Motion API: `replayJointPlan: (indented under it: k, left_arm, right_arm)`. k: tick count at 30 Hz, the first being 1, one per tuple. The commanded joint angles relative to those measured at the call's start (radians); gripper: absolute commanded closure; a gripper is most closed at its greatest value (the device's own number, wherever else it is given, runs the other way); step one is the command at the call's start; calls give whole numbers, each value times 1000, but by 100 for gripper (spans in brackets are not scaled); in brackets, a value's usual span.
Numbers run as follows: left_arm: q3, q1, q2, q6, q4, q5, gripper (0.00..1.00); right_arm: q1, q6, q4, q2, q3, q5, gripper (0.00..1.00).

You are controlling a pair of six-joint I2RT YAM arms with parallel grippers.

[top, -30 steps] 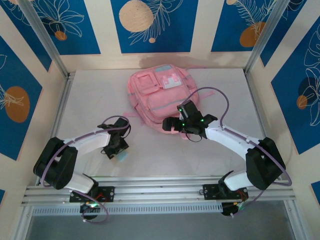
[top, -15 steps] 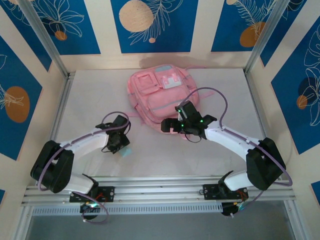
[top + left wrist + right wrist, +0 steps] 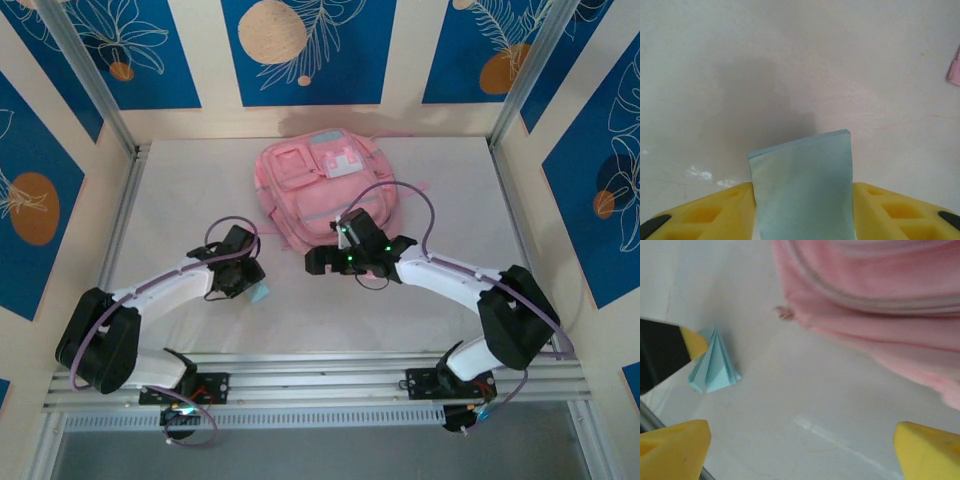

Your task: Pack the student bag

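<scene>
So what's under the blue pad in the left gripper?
Bare white table and a shadow show around the blue pad, clamped in the left gripper; the patch directly beneath it is covered.

Bare table (image 3: 170,210) stretches left and right of the backpack (image 3: 318,190). In front of it the left gripper (image 3: 253,287), clamping a blue pad (image 3: 261,293), and the spread right gripper (image 3: 314,262) leave a narrow gap. Walls (image 3: 55,200) close both sides.

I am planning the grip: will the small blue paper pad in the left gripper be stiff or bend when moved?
Probably light: the blue pad is small, clamped in the left gripper. Likely floppy: in the right wrist view its pages fan apart, so they may splay or catch.
</scene>
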Motion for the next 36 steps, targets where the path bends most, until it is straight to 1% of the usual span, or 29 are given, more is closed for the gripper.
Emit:
replayJointPlan:
  k: [1,7,10,14,17,20,24,28,31,34,36]
  left_arm:
    - [8,5,18,1,18,28,49]
    - [-7,5,28,-31,43,45,48]
    - [-29,5,25,-73,73,57,47]
    - [-75,4,25,-147,135,94,48]
    - [-93,4,21,-176,147,103,48]
    - [-114,4,8,-209,164,110,48]
    - [-135,4,-8,-255,184,106,48]
    - [-152,4,-10,-301,213,104,48]
    - [-157,4,-8,-321,233,107,48]
    - [-157,4,-7,-328,239,104,48]
    - [-159,5,-7,-331,238,102,48]
  right_arm:
    - [54,20,110,43,-10,-93,12]
    - [131,28,224,178,36,-192,31]
    - [156,53,293,260,60,-225,32]
    - [158,135,409,362,85,-251,36]
    - [161,185,491,415,99,-236,39]
    - [161,221,525,467,123,-220,45]
    - [164,226,564,484,130,-240,50]
    - [169,220,597,450,91,-234,52]
    - [170,217,599,453,93,-241,55]
    - [172,213,593,445,90,-234,55]
    - [171,211,587,429,79,-226,54]
